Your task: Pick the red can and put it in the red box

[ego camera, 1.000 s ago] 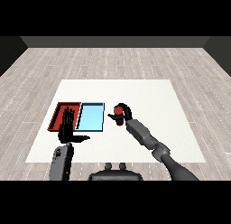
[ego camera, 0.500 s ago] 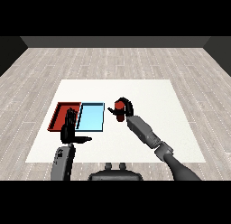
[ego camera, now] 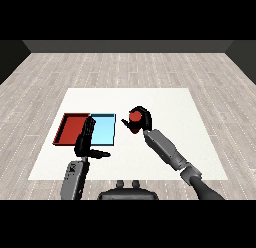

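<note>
I see my right hand (ego camera: 142,118) curled around the red can (ego camera: 134,115), at 3 o'clock from the light blue tray (ego camera: 101,129); left hand (ego camera: 86,140) relaxed, fingers straight.

A white bench (ego camera: 165,99) is seen standing on a floor (ego camera: 125,67) of pale grey wooden planks. A light blue tray (ego camera: 106,129) is laid flat on the bench's left part, its long side running away from the viewer. A dark wall (ego camera: 128,47) is seen behind the floor.
</note>
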Motion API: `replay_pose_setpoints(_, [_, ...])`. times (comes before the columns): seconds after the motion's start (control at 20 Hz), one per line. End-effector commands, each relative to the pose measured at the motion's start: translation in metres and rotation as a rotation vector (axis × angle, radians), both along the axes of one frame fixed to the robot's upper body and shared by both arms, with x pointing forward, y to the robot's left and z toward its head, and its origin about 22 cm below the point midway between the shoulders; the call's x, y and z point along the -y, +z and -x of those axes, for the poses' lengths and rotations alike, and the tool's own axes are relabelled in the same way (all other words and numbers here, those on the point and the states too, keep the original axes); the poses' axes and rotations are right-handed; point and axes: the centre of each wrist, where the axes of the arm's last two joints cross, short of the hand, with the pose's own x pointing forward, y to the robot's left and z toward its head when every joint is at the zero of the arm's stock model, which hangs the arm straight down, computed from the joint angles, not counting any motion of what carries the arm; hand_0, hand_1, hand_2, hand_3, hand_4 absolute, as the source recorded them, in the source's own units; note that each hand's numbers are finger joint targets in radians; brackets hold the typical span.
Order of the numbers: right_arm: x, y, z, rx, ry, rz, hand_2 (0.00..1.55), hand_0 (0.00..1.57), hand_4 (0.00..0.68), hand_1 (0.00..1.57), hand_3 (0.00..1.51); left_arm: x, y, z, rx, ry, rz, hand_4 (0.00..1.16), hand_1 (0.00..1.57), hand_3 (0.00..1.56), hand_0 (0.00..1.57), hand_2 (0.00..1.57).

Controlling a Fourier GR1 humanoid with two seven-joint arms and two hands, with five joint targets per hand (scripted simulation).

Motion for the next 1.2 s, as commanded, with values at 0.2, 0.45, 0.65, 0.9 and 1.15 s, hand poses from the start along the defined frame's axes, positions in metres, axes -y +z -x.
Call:
replay_pose_setpoints(0.2, [0.01,0.027,0.044,0.061,0.003,-0.005,1.42,1.46,0.633,1.46,1.39,0.025,0.013,-0.015,-0.041,-0.046,-0.038,0.0,0.0,0.0,0.0,0.0])
replay_pose_setpoints(0.45, [0.02,0.028,0.055,0.116,0.011,-0.04,1.41,1.43,0.629,1.43,1.39,0.08,0.005,-0.008,-0.041,-0.061,-0.085,0.0,0.0,0.0,0.0,0.0])
replay_pose_setpoints(0.65, [0.022,0.041,0.065,0.125,0.021,-0.038,1.43,1.44,0.632,1.44,1.4,0.07,0.004,-0.018,-0.122,-0.068,-0.066,0.0,0.0,0.0,0.0,0.0])
replay_pose_setpoints(0.9, [0.012,0.041,0.06,0.17,0.045,-0.037,1.43,1.44,0.616,1.44,1.4,0.074,-0.016,-0.023,-0.158,-0.09,-0.08,0.0,0.0,0.0,0.0,0.0])
replay_pose_setpoints(1.15, [-0.001,0.041,0.092,0.192,0.062,-0.038,1.44,1.45,0.651,1.45,1.39,0.093,-0.013,-0.035,-0.202,-0.106,-0.096,0.0,0.0,0.0,0.0,0.0])
